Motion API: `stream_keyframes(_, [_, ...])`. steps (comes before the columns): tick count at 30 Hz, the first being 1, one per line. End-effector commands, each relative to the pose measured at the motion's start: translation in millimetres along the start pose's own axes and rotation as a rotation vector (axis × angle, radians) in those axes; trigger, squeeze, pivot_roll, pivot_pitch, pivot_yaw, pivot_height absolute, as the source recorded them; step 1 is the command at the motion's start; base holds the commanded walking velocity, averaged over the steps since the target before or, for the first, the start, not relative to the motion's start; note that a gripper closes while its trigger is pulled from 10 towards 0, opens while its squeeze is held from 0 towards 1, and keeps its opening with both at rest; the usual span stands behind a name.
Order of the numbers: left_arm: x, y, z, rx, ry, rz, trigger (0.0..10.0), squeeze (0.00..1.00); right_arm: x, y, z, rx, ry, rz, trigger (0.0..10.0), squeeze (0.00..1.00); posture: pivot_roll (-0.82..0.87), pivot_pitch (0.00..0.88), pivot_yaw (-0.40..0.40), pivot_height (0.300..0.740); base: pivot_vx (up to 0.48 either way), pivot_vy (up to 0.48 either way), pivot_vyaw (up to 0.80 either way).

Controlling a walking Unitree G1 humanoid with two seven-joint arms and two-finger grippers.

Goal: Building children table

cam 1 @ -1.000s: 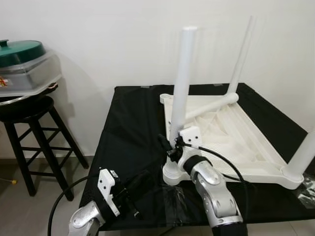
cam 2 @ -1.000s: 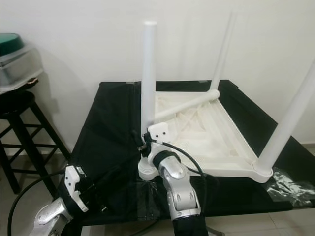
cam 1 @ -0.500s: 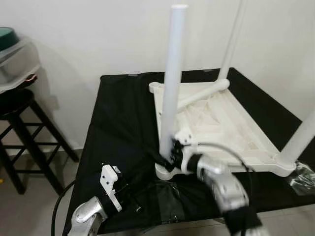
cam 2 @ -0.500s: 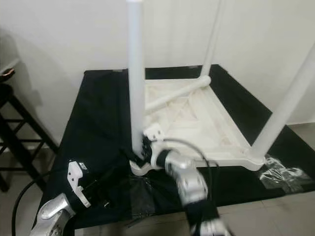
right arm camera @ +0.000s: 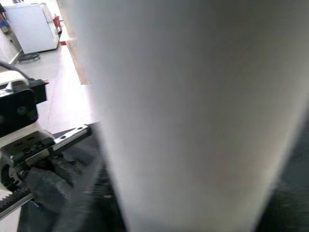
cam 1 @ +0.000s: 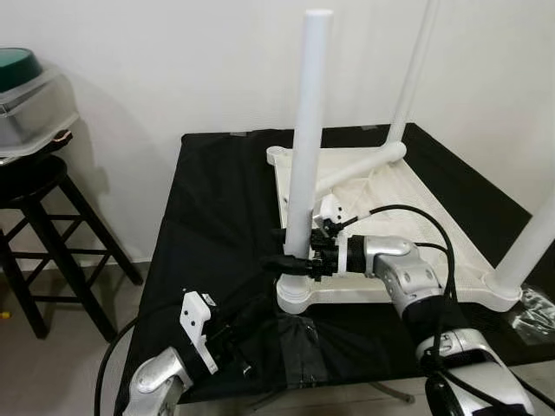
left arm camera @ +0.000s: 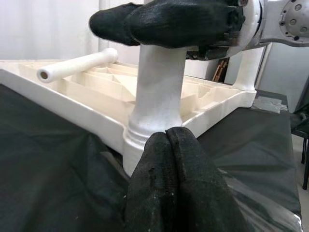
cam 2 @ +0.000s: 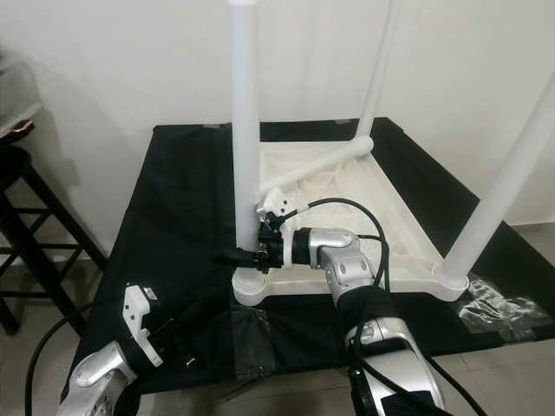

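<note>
Hold the front white leg (cam 1: 303,147) firm with the right gripper (cam 1: 290,260), clamped round it low down, just above the round socket (cam 1: 295,299) at the corner of the upside-down table top (cam 1: 434,234). Turn the leg round to screw it in, so it goes all the way in and stands up straight. Hold the left gripper (left arm camera: 166,133), shut tight with nothing in it, low above the black cloth (cam 1: 217,208) just in front of that socket, ready to press on the corner and stop the top from sliding.

Probably three legs up by now: this one, one at the back (cam 1: 412,78) and one at the near right corner (cam 1: 533,243). One more leg (cam 1: 360,169) lying loose across the ribs of the top, waiting its turn.

Smooth, hard, white plastic all over. Long round tubes for legs, a bit fatter at the bottom. Little walls in a criss-cross under the top. Slippery to grip, so squeeze well. Soft, wrinkly cloth underneath. A black wooden stool (cam 1: 35,182) well off to the left, with a see-through plastic box (cam 1: 35,104) on it.
</note>
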State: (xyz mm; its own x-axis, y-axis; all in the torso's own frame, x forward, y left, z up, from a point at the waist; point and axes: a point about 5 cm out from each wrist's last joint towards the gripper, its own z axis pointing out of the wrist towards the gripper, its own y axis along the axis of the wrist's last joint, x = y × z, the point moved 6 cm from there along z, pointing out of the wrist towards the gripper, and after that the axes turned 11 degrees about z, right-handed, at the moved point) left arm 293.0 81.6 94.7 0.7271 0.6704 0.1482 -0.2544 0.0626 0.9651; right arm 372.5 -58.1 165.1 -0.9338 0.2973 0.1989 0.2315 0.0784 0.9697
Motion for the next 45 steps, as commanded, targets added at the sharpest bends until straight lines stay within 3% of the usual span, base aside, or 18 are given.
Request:
stream_keyframes(1, [-0.4,-3,-2.4,0.014,-0.004,-0.003,10.0,0.00,7.9,-2,9.0,-0.008,0.054,-0.002,0.0,0.00,0.07,0.000,-0.041,0.740,0.000,0.000,0.00])
stream_keyframes(13, [-0.3,-3,-5.5,0.015,-0.006,-0.005,10.0,0.00,-7.0,-27,4.0,-0.101,-0.249,0.021,0.0,0.00,0.05,0.000,-0.034,0.740,0.000,0.000,0.00])
stream_keyframes(14, [0.4,-2,-6.4,0.015,-0.005,-0.006,10.0,0.00,-31.9,-41,-0.2,-0.195,-0.672,0.131,0.0,0.00,0.04,0.000,-0.036,0.740,0.000,0.000,0.00])
stream_keyframes(16, [0.4,-2,-6.4,0.015,-0.005,-0.006,10.0,0.00,-31.9,-41,-0.2,-0.195,-0.672,0.131,0.0,0.00,0.04,0.000,-0.036,0.740,0.000,0.000,0.00])
stream_keyframes(17, [0.9,-2,-6.7,0.014,-0.005,-0.010,10.0,0.00,-10.9,-73,16.8,-0.121,-0.732,0.140,0.0,0.00,0.06,0.000,-0.030,0.740,0.000,0.000,0.00])
stream_keyframes(27, [2.9,-2,-5.7,0.012,-0.002,-0.015,10.0,0.00,-14.7,-76,12.5,-0.103,-0.765,0.139,0.0,0.00,0.04,0.000,-0.024,0.740,0.000,0.000,0.00])
stream_keyframes(28, [3.1,-2,-5.4,0.013,-0.001,-0.014,10.0,0.00,-11.8,-71,16.2,-0.111,-0.725,0.133,10.0,0.00,0.04,0.000,-0.020,0.740,0.000,0.000,0.00])
stream_keyframes(29, [3.1,-2,-5.4,0.013,-0.001,-0.014,10.0,0.00,-11.8,-71,16.2,-0.111,-0.725,0.133,10.0,0.00,0.04,0.000,-0.020,0.740,0.000,0.000,0.00])
stream_keyframes(30, [3.1,-2,-5.1,0.014,-0.001,-0.013,10.0,0.00,-8.0,-66,20.0,-0.124,-0.671,0.125,10.0,0.88,0.04,0.000,-0.020,0.740,0.000,0.000,0.00])
stream_keyframes(31, [3.1,-2,-5.1,0.014,-0.001,-0.013,10.0,0.00,-8.0,-66,20.0,-0.124,-0.671,0.125,10.0,0.88,0.04,0.000,-0.020,0.740,0.000,0.000,0.00])
stream_keyframes(32, [2.8,-3,-4.8,0.015,-0.003,-0.013,10.0,0.00,-3.9,-56,24.0,-0.153,-0.613,0.123,10.0,1.00,0.05,0.000,-0.022,0.740,0.000,0.000,0.00])
stream_keyframes(34, [2.8,-3,-4.8,0.015,-0.003,-0.013,10.0,0.00,-3.9,-56,24.0,-0.153,-0.613,0.123,10.0,1.00,0.05,0.000,-0.022,0.740,0.000,0.000,0.00])
stream_keyframes(36, [2.2,-3,-3.6,0.015,-0.005,-0.016,10.0,0.00,5.6,-27,30.3,-0.216,-0.416,0.098,10.0,1.00,0.06,0.000,-0.033,0.740,0.000,0.000,0.00])
stream_keyframes(37, [2.2,-3,-3.6,0.015,-0.005,-0.016,10.0,0.00,5.6,-27,30.3,-0.216,-0.416,0.098,10.0,1.00,0.06,0.000,-0.033,0.740,0.000,0.000,0.00])
stream_keyframes(38, [2.1,-4,-2.9,0.015,-0.005,-0.017,10.0,0.00,10.7,-15,31.3,-0.215,-0.313,0.054,10.0,0.39,0.07,0.000,-0.037,0.740,0.000,0.000,0.00])
stream_keyframes(42, [2.0,-4,-2.5,0.015,-0.004,-0.017,10.0,0.00,14.0,-8,31.1,-0.206,-0.250,0.022,10.0,0.39,0.07,0.000,-0.037,0.740,0.000,0.000,0.00])
stream_keyframes(43, [1.8,-4,-2.1,0.015,-0.004,-0.017,10.0,0.00,16.9,-4,31.3,-0.180,-0.183,-0.018,10.0,0.00,0.07,0.000,-0.042,0.740,0.000,0.000,0.00])
stream_keyframes(45, [1.5,-4,-1.7,0.015,-0.005,-0.019,10.0,0.00,22.7,-2,32.2,-0.137,-0.080,-0.050,10.0,0.00,0.08,0.000,-0.047,0.740,0.000,0.000,0.00])
